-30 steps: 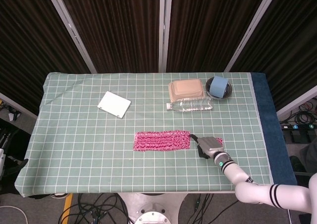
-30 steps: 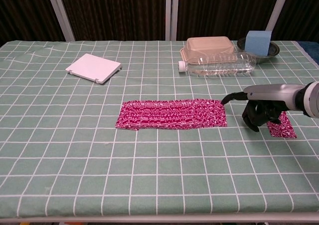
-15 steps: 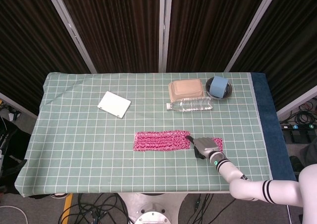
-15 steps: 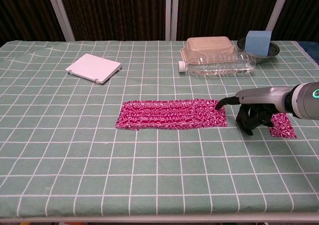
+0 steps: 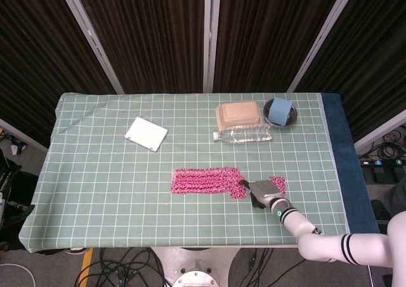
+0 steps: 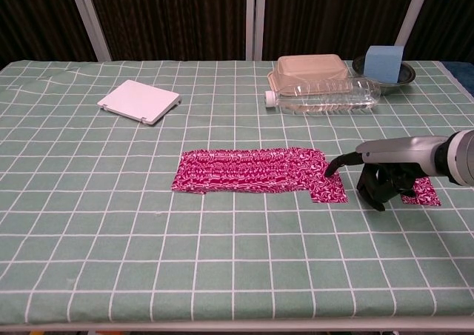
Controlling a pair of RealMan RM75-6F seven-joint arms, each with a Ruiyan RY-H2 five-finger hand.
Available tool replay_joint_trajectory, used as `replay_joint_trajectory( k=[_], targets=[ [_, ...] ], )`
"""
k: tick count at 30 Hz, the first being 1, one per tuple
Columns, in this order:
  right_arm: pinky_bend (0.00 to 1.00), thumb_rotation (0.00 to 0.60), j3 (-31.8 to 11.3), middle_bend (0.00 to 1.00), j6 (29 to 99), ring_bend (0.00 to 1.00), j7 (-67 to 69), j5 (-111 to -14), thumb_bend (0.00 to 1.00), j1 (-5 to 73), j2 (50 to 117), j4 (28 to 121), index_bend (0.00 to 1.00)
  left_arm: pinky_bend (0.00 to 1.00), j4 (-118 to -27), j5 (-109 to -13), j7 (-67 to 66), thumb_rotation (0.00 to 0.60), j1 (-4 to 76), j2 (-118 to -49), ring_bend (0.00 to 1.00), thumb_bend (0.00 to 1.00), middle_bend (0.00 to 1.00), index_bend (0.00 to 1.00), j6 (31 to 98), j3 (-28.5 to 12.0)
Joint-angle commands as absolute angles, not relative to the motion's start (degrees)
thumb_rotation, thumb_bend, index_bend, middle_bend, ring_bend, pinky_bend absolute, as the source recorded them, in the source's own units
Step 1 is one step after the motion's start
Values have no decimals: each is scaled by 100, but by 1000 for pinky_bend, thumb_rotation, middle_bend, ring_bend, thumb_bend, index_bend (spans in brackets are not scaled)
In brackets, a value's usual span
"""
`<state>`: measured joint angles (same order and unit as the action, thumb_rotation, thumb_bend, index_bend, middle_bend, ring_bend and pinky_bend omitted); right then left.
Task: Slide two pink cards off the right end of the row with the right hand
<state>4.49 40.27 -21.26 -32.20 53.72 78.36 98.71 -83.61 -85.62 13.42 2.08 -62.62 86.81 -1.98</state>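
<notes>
A row of overlapping pink patterned cards (image 5: 206,180) (image 6: 248,170) lies mid-table. One pink card (image 6: 328,189) (image 5: 239,190) sits pulled down out of the row's right end, toward the table's front edge. My right hand (image 6: 381,176) (image 5: 260,192) is just right of it, one outstretched finger pressing on that card's upper edge and the other fingers curled under. Another pink card (image 6: 422,190) (image 5: 277,183) lies apart to the right, partly hidden behind the hand. My left hand is at the far left edge of the head view, beside the table.
A white flat box (image 5: 146,133) (image 6: 139,100) lies at the back left. A lidded food container (image 5: 239,114) (image 6: 311,70), a clear plastic bottle (image 5: 244,134) (image 6: 326,96) on its side and a blue sponge in a dark bowl (image 5: 280,111) (image 6: 384,59) stand at the back right.
My right hand reached left to the row's right end, put a finger on the end card and dragged it toward the front edge, out of line with the row.
</notes>
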Motion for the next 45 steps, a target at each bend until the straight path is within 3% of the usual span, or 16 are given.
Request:
replay_joint_trajectory(
  k=[1,21,28,34,38,39,41,43,45],
  targets=[
    [768,600,549,903,4113,887,-2116,-3382,1000,5292,7772,10040,155,155,-8359,-8566,1348,600,203,-6265,36,190,102,100,8686,-194],
    [768,600,1212,903,4827,887,-2160,-4813,1000,4505,7324,11075,174,155,-8404,-8592,1325,600,169,-6229,36,190,102,101,8750,-201],
    [768,600,1061,903,5202,887,-1985,-5249,1000,4241,7192,11170,174,154,-8437,-8599,1297,600,164,-6221,36,189,102,100,8775,-211],
    [768,600,735,903,6460,887,-1580,-6436,1000,3609,7099,11070,177,154,-8466,-8608,1282,600,175,-6224,36,189,102,100,8773,-220],
    [764,600,469,877,8142,850,-1593,-7575,993,2923,7385,10146,178,155,-8498,-8631,1244,600,186,-6242,36,189,102,100,8790,-228],
    [750,600,409,832,8496,806,-1599,-7777,914,2782,7470,9871,182,155,-8508,-8639,1236,600,187,-6246,36,189,102,100,8797,-230],
    [681,600,369,684,9028,645,-1478,-8069,590,2493,7520,9362,192,155,-8539,-8656,1212,600,196,-6254,36,189,102,100,8816,-240],
    [485,600,434,430,9057,337,-1447,-7970,242,2293,7324,9260,140,154,-8558,-8669,1188,600,205,-6256,36,189,102,100,8821,-244],
    [256,600,535,157,8869,78,-1574,-7634,109,2099,6961,9395,37,155,-8573,-8682,1165,600,220,-6265,36,189,102,100,8816,-250]
  ],
)
